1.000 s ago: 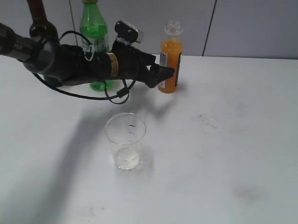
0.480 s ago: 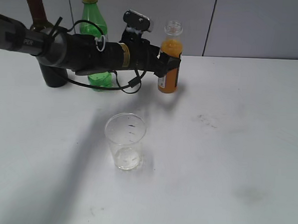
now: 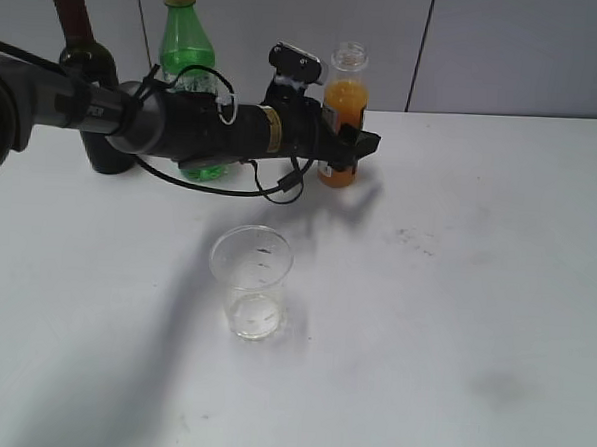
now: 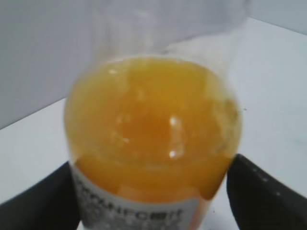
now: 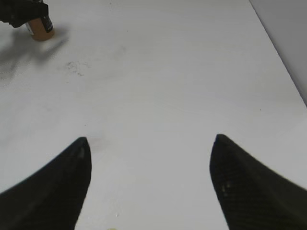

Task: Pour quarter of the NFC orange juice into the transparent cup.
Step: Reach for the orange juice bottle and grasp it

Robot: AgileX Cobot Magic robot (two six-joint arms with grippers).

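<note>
The NFC orange juice stands capless at the back of the white table; it fills the left wrist view and shows small in the right wrist view. My left gripper reaches in from the left with one finger on each side of the bottle's lower body; a thin gap shows at the right finger, so it is open around the bottle. The transparent cup stands in front, apart from both. My right gripper is open and empty over bare table.
A green bottle with a yellow cap and a dark wine bottle stand at the back left, behind my left arm. A grey wall runs along the table's far edge. Faint smudges mark the table.
My left arm has moved right and a little back. Its fingers have gone from beside the juice bottle to either side of it. The bottle and cup have not moved.
</note>
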